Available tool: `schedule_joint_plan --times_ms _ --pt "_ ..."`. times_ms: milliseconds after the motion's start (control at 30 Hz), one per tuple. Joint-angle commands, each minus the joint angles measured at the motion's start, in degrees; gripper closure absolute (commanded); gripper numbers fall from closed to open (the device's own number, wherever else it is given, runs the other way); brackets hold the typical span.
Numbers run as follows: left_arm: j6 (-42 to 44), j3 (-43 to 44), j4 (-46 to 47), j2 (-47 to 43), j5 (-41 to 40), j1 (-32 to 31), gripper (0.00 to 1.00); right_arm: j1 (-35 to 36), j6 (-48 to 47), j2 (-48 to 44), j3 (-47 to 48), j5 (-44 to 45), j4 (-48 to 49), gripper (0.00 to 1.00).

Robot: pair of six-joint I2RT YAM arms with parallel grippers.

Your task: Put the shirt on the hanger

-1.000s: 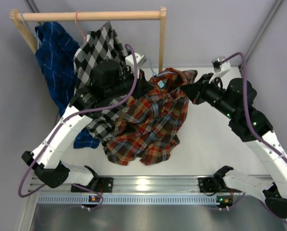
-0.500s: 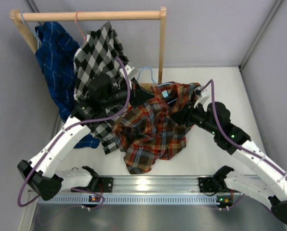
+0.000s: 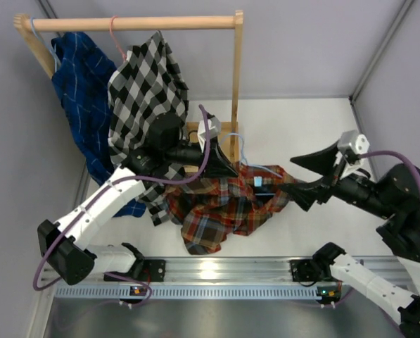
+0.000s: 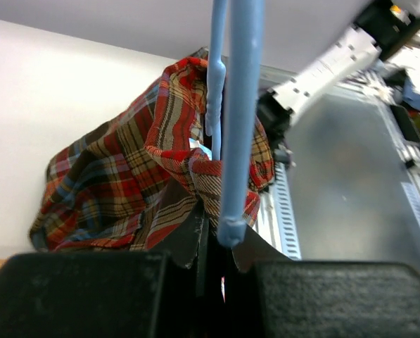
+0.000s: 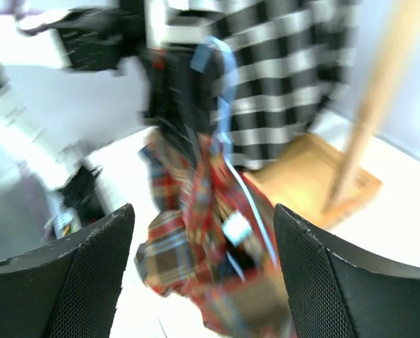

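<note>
At the middle of the white table [image 3: 304, 127], a fold of the shirt beside the hook of the thin light-blue plastic clothes hanger [image 4: 239, 105] is grasped between the clenched fingers of the left gripper [image 4: 220, 243]. Over that hanger the red, orange and navy plaid flannel shirt [image 3: 224, 208] is draped. Its collar end is gathered around the blue bars just beyond the fingertips, and its lower folds are bunched on the tabletop toward the near edge.

To the right, the right gripper [image 3: 288, 174] is seen released, with its two black fingers spread wide and pointed at the shirt's right edge. It is set just beside the cloth, and whether the lower finger touches it cannot be told. The right wrist view is blurred.

Behind the left gripper, a wooden garment rack [image 3: 236, 77] is stood on a flat wooden base. From its rail a black-and-white checked shirt [image 3: 143, 84] and a dark blue shirt [image 3: 79, 77] are hung, and the left arm is laid against the checked one.
</note>
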Motion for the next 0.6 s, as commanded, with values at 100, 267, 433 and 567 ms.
schedule_joint_plan --times_ms 100,267,433,567 --pt "3.1 3.28 2.15 2.41 12.78 -6.61 1.0 -0.33 -6.63 16.88 7.3 -22.55 0.18 0.25" --pt "5.21 3.55 2.15 2.94 13.58 -9.43 1.0 -0.33 -2.42 20.59 7.33 -28.46 7.11 0.3" --pt "5.03 3.99 2.24 3.99 14.38 -9.61 1.0 -0.33 -0.49 21.48 5.65 -31.79 10.64 0.66" --pt "9.49 6.27 -4.07 4.43 8.15 -9.61 1.0 -0.33 -0.39 19.99 3.9 -29.11 12.58 1.0"
